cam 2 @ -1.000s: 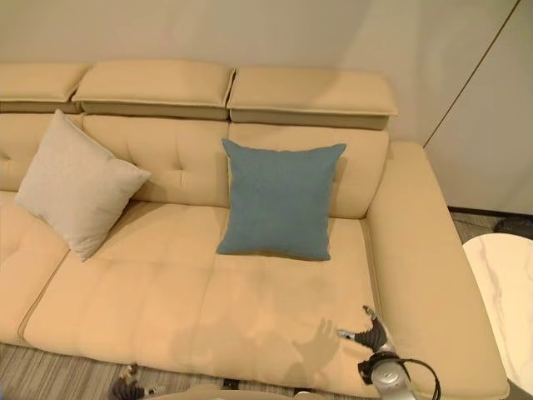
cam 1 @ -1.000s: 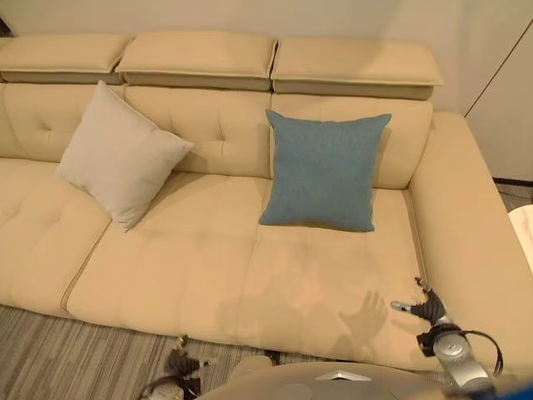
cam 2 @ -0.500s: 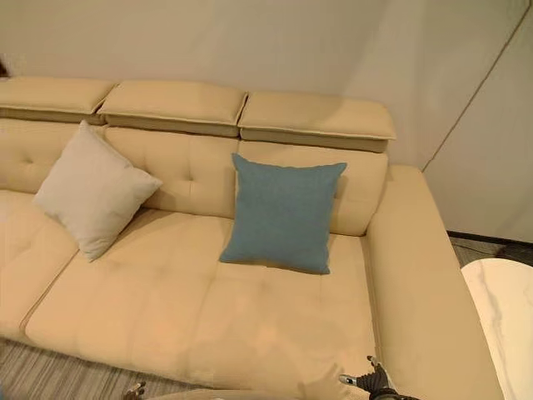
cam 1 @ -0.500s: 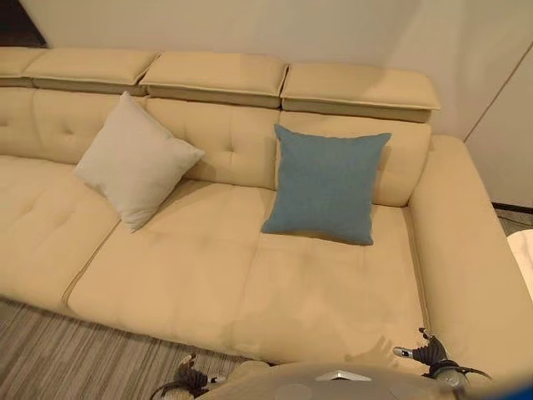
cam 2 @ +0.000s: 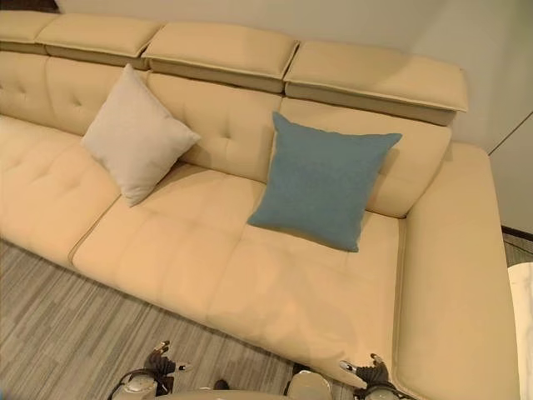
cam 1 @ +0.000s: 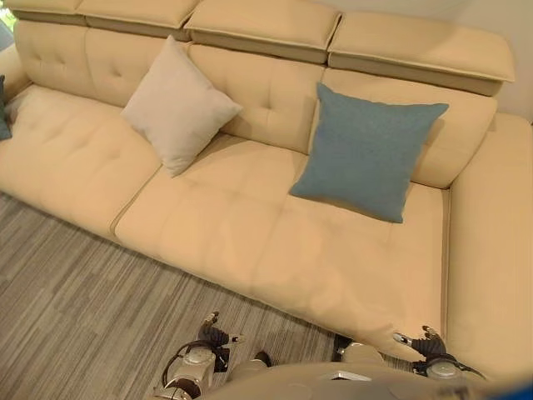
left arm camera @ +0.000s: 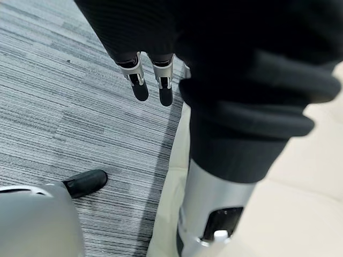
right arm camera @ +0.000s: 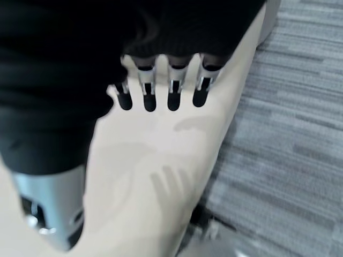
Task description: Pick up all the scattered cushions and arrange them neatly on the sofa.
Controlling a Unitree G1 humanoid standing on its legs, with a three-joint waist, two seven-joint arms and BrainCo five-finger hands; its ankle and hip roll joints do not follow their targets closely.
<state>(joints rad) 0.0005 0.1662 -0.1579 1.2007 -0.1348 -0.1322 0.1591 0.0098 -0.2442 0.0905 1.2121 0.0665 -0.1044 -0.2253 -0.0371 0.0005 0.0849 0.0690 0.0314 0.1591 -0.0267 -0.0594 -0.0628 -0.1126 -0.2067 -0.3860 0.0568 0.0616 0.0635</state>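
Note:
A cream cushion (cam 1: 179, 104) leans on the backrest of the beige sofa (cam 1: 250, 225), left of middle and standing on one corner. A blue cushion (cam 1: 366, 154) leans upright against the backrest further right. My left hand (cam 1: 212, 333) hangs low over the carpet in front of the sofa, its fingers (left arm camera: 140, 85) straight and empty. My right hand (cam 1: 420, 342) is low at the seat's front right corner, its fingers (right arm camera: 149, 96) straight above the seat edge, holding nothing. Both hands are far from the cushions.
Grey striped carpet (cam 1: 75, 300) lies in front of the sofa. The broad right armrest (cam 2: 458, 292) runs forward, with a white table's edge (cam 2: 525, 325) beyond it. A dark blue thing (cam 1: 2, 112) shows on the seat at the far left edge.
The camera has swung, so the sofa sits further right and more carpet shows. My right hand has dropped from over the seat toward the bottom edge. The cushions have not moved.

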